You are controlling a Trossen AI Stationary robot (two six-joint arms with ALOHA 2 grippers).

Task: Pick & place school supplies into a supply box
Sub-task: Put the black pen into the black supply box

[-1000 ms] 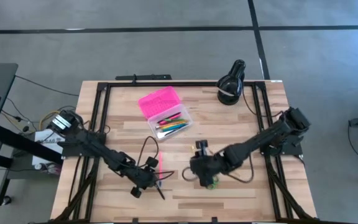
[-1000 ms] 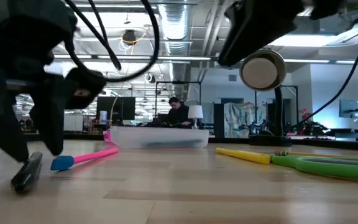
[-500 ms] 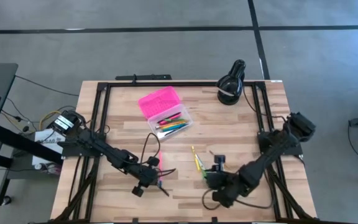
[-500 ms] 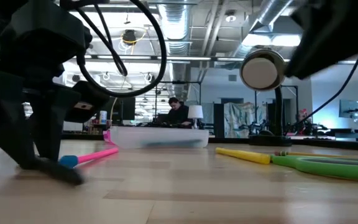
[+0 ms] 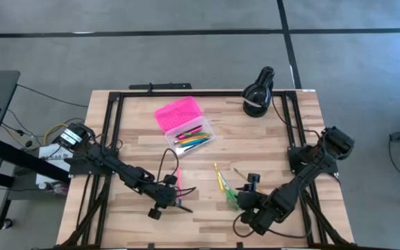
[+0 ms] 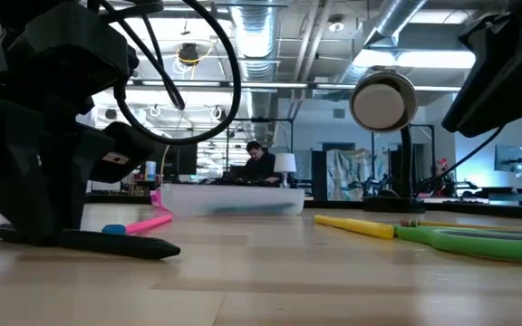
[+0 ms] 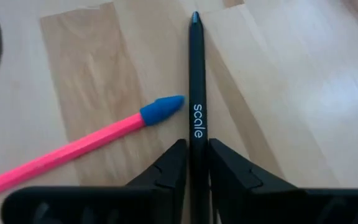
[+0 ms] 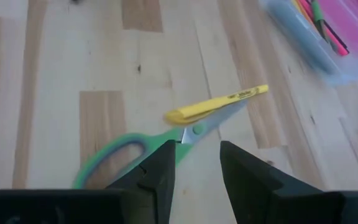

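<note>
My left gripper [image 5: 167, 201] is down at the table near its near edge, shut on a black pen [image 7: 196, 93] printed "scale". A pink pen with a blue tip [image 7: 104, 134] lies beside it. The supply box [image 5: 189, 137], with its pink lid [image 5: 178, 112] open, holds several pens. My right gripper [image 8: 196, 152] is open and stands just short of the green-handled scissors [image 8: 120, 155], touching nothing. A yellow highlighter [image 8: 219, 104] lies across the scissors' blades. My left gripper pinches the black pen's shaft [image 7: 196, 149] between its two fingers. The fingers point down at the table and lie along the pen. The pen [image 6: 89, 243] lies almost flat on the table, and its free end [image 6: 166, 252] rests on the wood.
A black round lamp-like object [image 5: 257, 94] stands at the far right corner. A black cable [image 5: 164, 163] loops above the pink pen. Black frame rails [image 5: 110, 132] run along the table's sides. Bare wood lies between the two grippers and the box.
My right gripper has drawn back toward the near right edge, uncovering the scissors and the yellow highlighter. The black pen at my left gripper has swung about on the table: it lay end-on to the low camera and now lies crosswise.
</note>
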